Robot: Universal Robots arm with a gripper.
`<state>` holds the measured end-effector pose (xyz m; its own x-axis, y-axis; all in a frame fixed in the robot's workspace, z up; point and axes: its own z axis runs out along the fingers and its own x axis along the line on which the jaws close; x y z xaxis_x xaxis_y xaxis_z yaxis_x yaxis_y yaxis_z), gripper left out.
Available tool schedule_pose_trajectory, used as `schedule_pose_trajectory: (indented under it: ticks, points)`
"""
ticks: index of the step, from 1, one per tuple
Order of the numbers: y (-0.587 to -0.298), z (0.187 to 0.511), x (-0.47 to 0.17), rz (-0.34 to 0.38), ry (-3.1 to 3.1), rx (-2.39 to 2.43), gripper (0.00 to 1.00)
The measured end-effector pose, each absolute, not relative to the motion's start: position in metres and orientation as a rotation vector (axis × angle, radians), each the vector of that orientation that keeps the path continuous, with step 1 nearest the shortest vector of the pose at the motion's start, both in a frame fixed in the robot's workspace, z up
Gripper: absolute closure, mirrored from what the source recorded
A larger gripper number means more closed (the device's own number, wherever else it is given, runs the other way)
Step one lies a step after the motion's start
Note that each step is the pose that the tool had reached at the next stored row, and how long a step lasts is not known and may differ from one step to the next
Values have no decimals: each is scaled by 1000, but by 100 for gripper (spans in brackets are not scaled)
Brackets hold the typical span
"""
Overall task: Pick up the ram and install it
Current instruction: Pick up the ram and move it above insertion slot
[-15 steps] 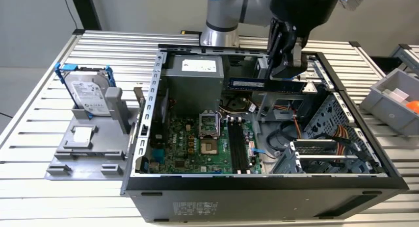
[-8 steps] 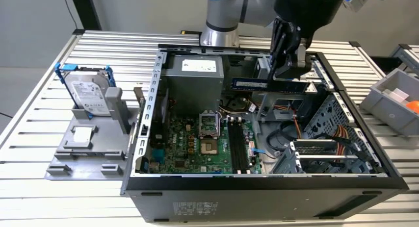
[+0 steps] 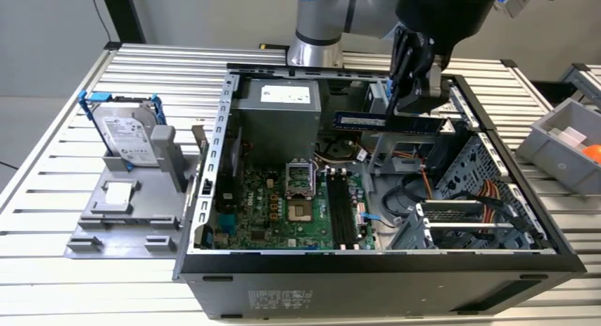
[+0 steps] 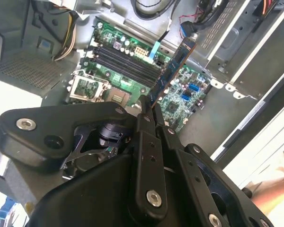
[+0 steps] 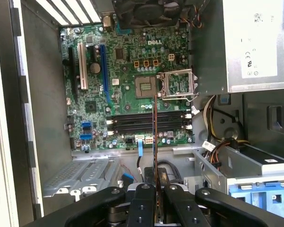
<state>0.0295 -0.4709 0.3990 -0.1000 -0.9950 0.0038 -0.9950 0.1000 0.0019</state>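
At the exterior view's left, a grey hard drive with blue rails is seen standing in a grey holder on the slatted table, well apart from the work. In the middle, an open computer case is laid on its side, with the green motherboard exposed on its floor and the power supply at its far end. The black memory slots on the board, lying side by side, appear unfilled in both wrist views, so the installing part is judged not yet done. Further right, the ram is found lifted clear of every surface. It is carried level above the far right part of the case, clamped near its middle between the fingers of the gripper, so the picking-up part is judged complete. In the first wrist view the ram is seen edge-on, running out from the gripper and turned crosswise to the slots. In the second wrist view it is shown high above the board and touching nothing but the fingers. At the exterior view's far right, a grey bin holding something orange is set on the table.
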Motion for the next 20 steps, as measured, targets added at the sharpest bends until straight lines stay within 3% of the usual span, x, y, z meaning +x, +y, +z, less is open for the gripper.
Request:
schedule_pose_trajectory:
  ticks: [20]
  points:
    - [-471, 399, 30, 2, -2368, 2059, 100]
